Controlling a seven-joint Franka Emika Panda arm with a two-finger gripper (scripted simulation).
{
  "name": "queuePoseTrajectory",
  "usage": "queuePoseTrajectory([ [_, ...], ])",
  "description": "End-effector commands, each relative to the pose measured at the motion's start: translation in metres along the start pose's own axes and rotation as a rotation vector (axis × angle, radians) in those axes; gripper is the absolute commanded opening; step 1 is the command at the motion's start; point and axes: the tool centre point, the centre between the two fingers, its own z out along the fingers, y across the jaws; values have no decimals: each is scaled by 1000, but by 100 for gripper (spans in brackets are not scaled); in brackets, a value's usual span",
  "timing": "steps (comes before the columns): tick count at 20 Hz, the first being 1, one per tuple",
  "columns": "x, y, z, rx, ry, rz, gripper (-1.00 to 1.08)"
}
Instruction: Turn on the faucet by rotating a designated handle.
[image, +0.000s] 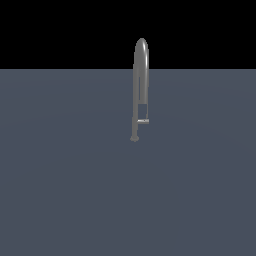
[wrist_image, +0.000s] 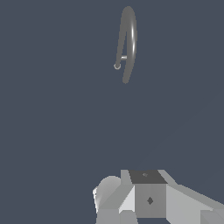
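The faucet (image: 141, 75) is a tall slim grey pipe with a narrow arched top. It stands on the flat grey floor, with its small foot at the bottom. The handle (image: 143, 121) is a short light-grey bar jutting from the stem toward the exterior view's right, low on the pipe. In the wrist view the faucet (wrist_image: 130, 39) shows from above and far off, with the handle (wrist_image: 123, 57) as a small bar between stem and spout. No gripper fingers show in either view. Nothing touches the faucet.
The grey floor (image: 65, 190) spreads around the faucet, under a black background. White and grey blocky robot arm parts (wrist_image: 148, 197) fill one edge of the wrist view, well apart from the faucet.
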Motion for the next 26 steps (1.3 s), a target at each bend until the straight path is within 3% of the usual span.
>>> queuePoseTrajectory([
  [1,0,0,0,0,0,0,-100],
  [13,20,-1,3,39,-46,42,-100],
  [26,85,1,19,166,-197,178,-100],
])
